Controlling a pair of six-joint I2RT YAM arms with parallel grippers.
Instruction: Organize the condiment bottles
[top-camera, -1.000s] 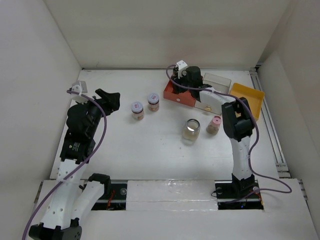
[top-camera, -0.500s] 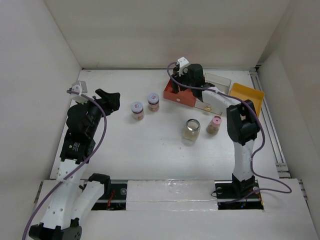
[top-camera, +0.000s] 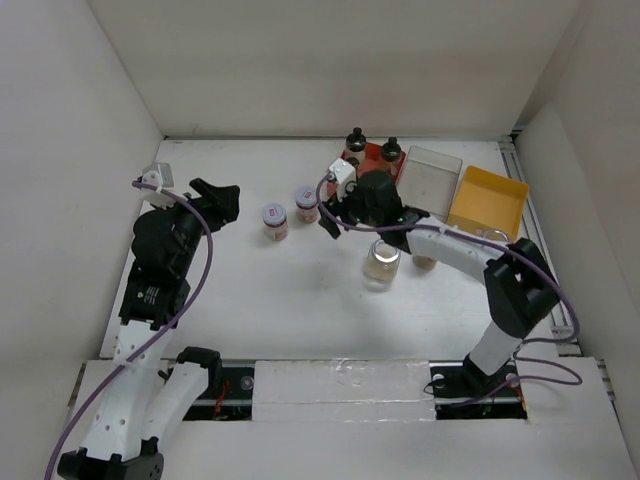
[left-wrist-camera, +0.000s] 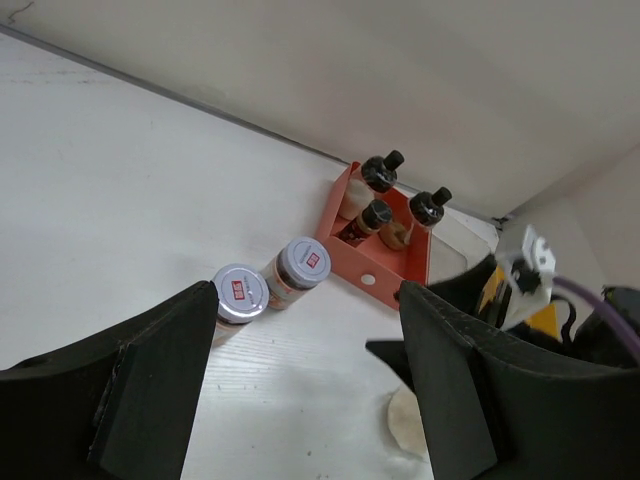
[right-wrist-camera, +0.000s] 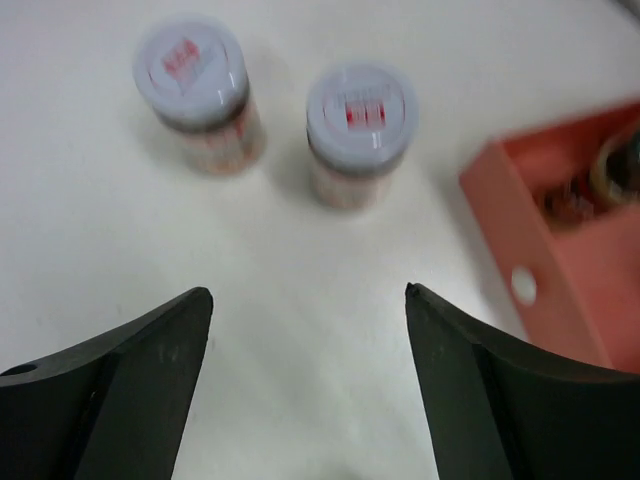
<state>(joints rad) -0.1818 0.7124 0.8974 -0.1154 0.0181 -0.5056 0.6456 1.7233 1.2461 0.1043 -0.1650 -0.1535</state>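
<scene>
Standing upright on the bench (top-camera: 250, 290): near lilac-lidded jar (top-camera: 274, 220) and far lilac-lidded jar (top-camera: 307, 203), brown inside, just beside each other; wide clear jar (top-camera: 382, 260) to their right, apart. Three black-capped bottles (left-wrist-camera: 380, 173) upright in the red tray (left-wrist-camera: 390, 280) at the back.

A: From where does the top view look?
B: From high behind the arms, down on the table (top-camera: 300, 300).
A: And the wrist views?
B: The left looks slanting from farther, the right steeply from near. All three share the lilac-lidded jars (right-wrist-camera: 360, 110) and the red tray (right-wrist-camera: 560, 230).
</scene>
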